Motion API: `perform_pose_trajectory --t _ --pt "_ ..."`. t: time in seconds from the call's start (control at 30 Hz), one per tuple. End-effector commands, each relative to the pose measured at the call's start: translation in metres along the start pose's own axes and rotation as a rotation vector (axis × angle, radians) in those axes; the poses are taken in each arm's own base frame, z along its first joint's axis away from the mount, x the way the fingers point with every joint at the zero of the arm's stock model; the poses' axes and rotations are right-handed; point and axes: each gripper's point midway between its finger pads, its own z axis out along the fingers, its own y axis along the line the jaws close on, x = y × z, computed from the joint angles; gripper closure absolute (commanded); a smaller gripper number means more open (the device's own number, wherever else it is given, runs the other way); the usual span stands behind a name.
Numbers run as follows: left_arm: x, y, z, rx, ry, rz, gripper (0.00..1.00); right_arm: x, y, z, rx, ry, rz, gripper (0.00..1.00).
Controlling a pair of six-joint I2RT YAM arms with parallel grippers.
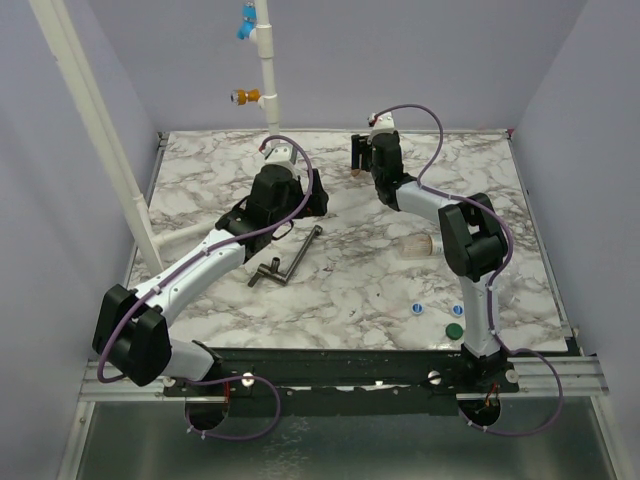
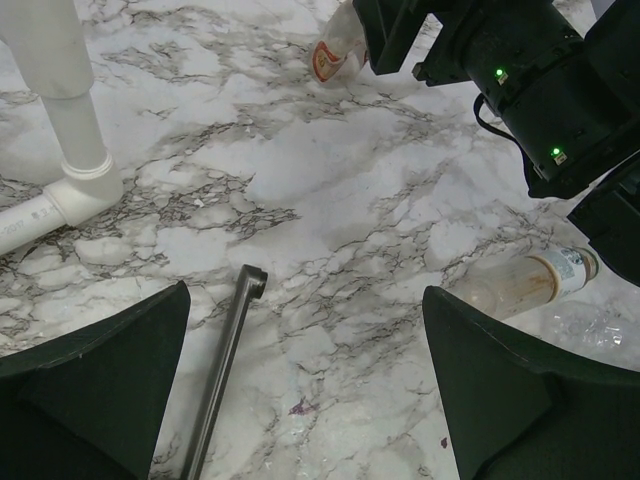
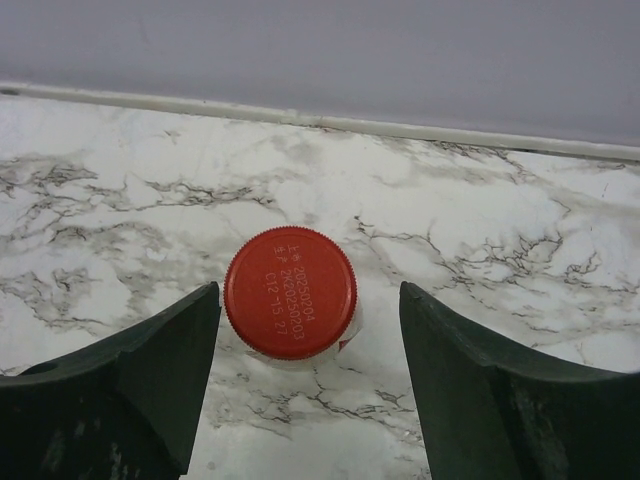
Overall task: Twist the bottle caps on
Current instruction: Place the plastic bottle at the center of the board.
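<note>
One red cap (image 3: 290, 292) topped its bottle (image 2: 333, 58); right gripper (image 3: 307, 300) and left gripper (image 2: 305, 300) both gaped empty; fetching the green cap (image 1: 454, 330) seemed next.

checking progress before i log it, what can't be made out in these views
- red cap: top view, hidden by the right gripper
- labelled bottle: right wrist view, covered by the cap, so how far it is screwed on cannot be told; left wrist view, top hidden by the right gripper
- white-and-blue caps: top view, too small to tell which way up
</note>
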Motion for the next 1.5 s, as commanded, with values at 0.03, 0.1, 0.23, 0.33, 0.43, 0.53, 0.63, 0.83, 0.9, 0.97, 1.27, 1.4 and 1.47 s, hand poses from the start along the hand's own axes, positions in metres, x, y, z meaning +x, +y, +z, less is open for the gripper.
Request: perform_pose_trajectory --t 0.03,0.1,0.23,0.33,0.43,0.53,0.63,0.83,0.9,0.97,1.27,1.4,1.47 --pt "-0.004 -0.004 0.002 0.021 0.010 0.012 0.01 -0.019 -0.002 -0.004 0.026 -0.025 -0.003 0.23" --pt "-0.004 -0.004 0.002 0.022 0.010 0.012 0.01 -0.020 -0.003 -0.004 0.026 -0.022 -0.002 0.21" --pt "-0.004 -0.004 0.002 0.023 0.011 0.012 0.01 -0.022 -0.001 -0.004 0.022 -0.018 0.002 0.16" --pt "-0.005 -0.004 0.002 0.022 0.008 0.012 0.01 -0.025 -0.001 -0.005 0.020 -0.013 0.004 0.13" --pt "-0.005 -0.003 0.002 0.019 0.009 0.007 0.01 -0.027 -0.001 -0.007 0.017 -0.011 0.006 0.08" --pt "-0.006 -0.004 0.003 0.026 0.010 0.005 0.01 -0.031 -0.001 -0.011 0.016 -0.008 0.010 0.03" --pt "-0.009 -0.005 0.004 0.025 0.006 0.005 0.01 -0.036 -0.003 -0.017 0.018 -0.004 0.014 0.00" --pt "-0.011 -0.004 0.003 0.016 0.026 0.026 0.01 -0.043 -0.008 -0.037 0.028 0.029 0.050 0.00" --pt "-0.012 -0.002 0.002 0.008 0.028 0.035 0.01 -0.045 -0.011 -0.047 0.037 0.051 0.065 0.00" --pt "-0.009 -0.001 0.000 0.006 0.043 0.050 0.01 -0.046 -0.015 -0.060 0.056 0.082 0.096 0.00" --pt "0.005 0.009 -0.006 -0.048 0.115 0.035 0.01 -0.026 -0.043 -0.151 0.169 0.331 0.323 0.00" --pt "0.014 0.007 -0.009 -0.042 0.156 0.001 0.01 0.003 -0.059 -0.196 0.251 0.494 0.439 0.00" --pt "0.016 0.012 -0.011 -0.068 0.163 -0.006 0.01 0.020 -0.064 -0.217 0.285 0.580 0.505 0.00"
